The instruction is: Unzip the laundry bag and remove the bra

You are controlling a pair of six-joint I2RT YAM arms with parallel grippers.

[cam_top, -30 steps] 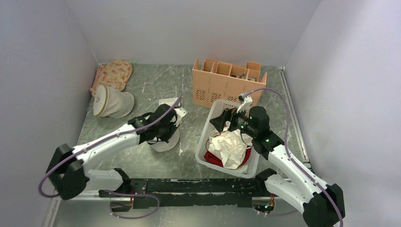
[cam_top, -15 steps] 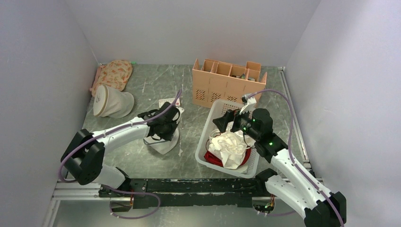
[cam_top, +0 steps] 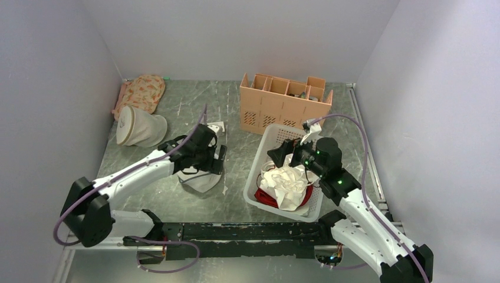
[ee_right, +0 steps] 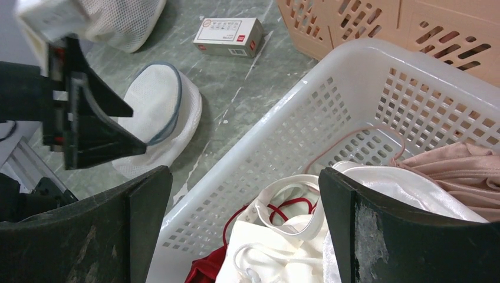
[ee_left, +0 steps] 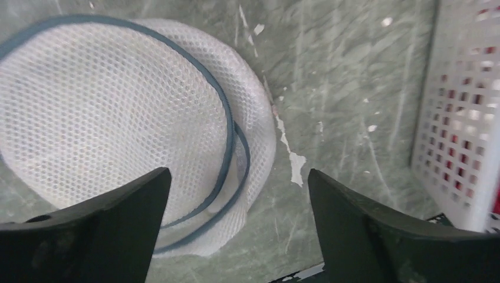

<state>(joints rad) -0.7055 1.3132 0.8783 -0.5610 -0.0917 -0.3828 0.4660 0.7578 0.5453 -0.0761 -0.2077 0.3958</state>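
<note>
Two cloth items lie at the far left of the table: a floral pouch (cam_top: 140, 91) against the back wall and, just nearer, a cream bag (cam_top: 140, 127) on its side with a small round logo on its flat end. To their right, the left gripper (ee_left: 236, 183) hangs over the laundry bag (ee_left: 112, 118), its jaws spread wide with nothing between them. The laundry bag sits on the table left of centre, a round white mesh drum with a thin grey zipper (ee_left: 227, 127) running around its rim. Whether that zipper is open or closed cannot be told. A small white and red box (ee_right: 229, 36) lies on the table just beyond the bag. Farther right, an orange crate (cam_top: 283, 106) with dividers stands toward the back wall. Its near side touches the white basket (cam_top: 259, 171) in front of it. Inside the basket lies a crumpled white cloth item with a looped strap and a thin cord. It rests on top of a red garment (cam_top: 268, 197), beside a pink satin garment (ee_right: 454, 171). The right gripper (ee_right: 244, 177) hovers above the far end of the basket, its jaws also wide apart and holding nothing.
</note>
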